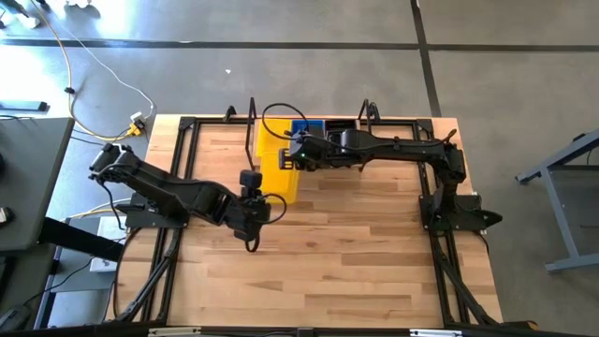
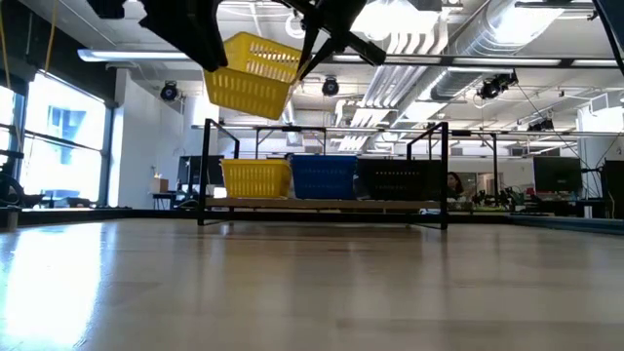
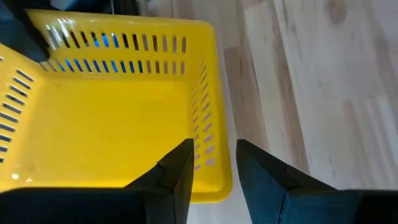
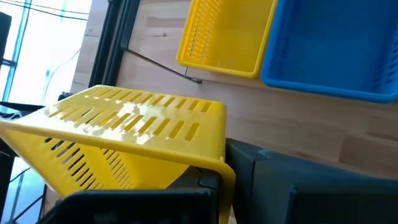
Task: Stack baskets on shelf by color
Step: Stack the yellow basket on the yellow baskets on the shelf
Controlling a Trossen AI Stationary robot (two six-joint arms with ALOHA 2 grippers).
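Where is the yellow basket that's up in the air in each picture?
High view: lifted yellow basket sits center, just before the shelf, between both grippers.
Low view: it hangs tilted at upper left, above the shelf's yellow basket.
Left wrist view: it fills the left side.
Right wrist view: lower left, tilted.
Shared landmark: the blue basket on the shelf.

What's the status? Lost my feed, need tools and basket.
Both tools, left and right, clamp the yellow basket. Basket airborne, tilted, short of shelf. Path clear.
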